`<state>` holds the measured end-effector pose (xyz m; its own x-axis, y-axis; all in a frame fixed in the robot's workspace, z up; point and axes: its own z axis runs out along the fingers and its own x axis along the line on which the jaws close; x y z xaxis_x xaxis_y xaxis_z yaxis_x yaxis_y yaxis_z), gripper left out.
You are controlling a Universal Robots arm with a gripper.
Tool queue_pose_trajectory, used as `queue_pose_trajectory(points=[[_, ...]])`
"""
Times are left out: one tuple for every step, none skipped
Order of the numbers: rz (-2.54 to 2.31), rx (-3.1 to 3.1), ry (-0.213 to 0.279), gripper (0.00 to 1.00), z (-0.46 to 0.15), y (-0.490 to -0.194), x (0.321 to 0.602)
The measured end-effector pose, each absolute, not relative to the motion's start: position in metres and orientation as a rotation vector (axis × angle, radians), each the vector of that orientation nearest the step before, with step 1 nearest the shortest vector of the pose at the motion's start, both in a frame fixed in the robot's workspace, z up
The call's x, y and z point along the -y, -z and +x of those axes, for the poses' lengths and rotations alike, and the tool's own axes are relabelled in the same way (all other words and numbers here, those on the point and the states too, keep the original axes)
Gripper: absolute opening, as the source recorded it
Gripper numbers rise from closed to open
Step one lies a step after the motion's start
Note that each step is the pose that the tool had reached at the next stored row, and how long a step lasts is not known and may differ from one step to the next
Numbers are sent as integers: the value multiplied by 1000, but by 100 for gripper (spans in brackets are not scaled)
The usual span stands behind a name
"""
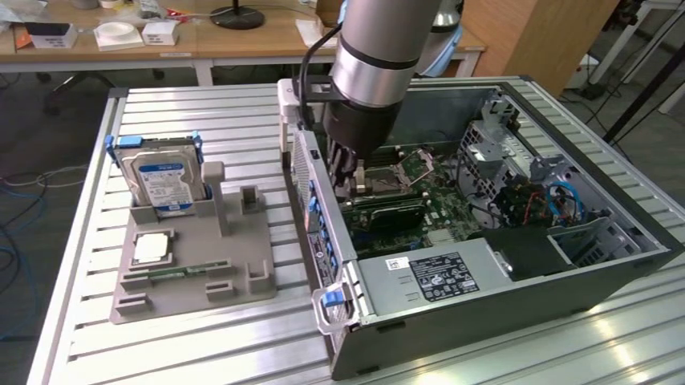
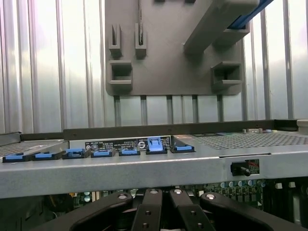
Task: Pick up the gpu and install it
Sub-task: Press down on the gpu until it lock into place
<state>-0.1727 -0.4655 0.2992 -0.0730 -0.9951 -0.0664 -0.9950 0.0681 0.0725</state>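
Presently, as found:
Gripper: black-fingered gripper [image 1: 345,183] lowered inside the open grey computer case [image 1: 599,281], fingers [image 2: 149,211] fully closed together; nothing is held.
GPU: dark flat expansion card [image 1: 387,212] lies on the green motherboard [image 1: 450,210], just beside the fingertips.
Holder: grey plastic parts tray [image 1: 252,281] at the exterior view's left.
Drive: silver hard drive with blue-white label [image 1: 160,180] upright in the tray's far end.

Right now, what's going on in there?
The arm's gripper is down inside the open computer case, shut, just over the motherboard beside the gpu lying there. It doesn't grip the card. On the grey holder tray outside the case, the hard drive stands upright and a memory stick lies in its slot.
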Motion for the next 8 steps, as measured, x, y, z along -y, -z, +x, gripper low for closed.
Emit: queue_pose_trajectory(points=[[2138, 2296, 154, 11, -173, -299, 465], [2138, 2296, 154, 11, -173, -298, 465], [2138, 2296, 154, 11, -173, -298, 465], [2139, 2296, 153, 11, -173, -298, 465], [2139, 2297, 152, 11, -173, -297, 465], [2139, 2297, 151, 11, -173, -297, 465], [2139, 2297, 151, 11, -173, -297, 466], [2139, 2297, 151, 11, -173, -297, 465]])
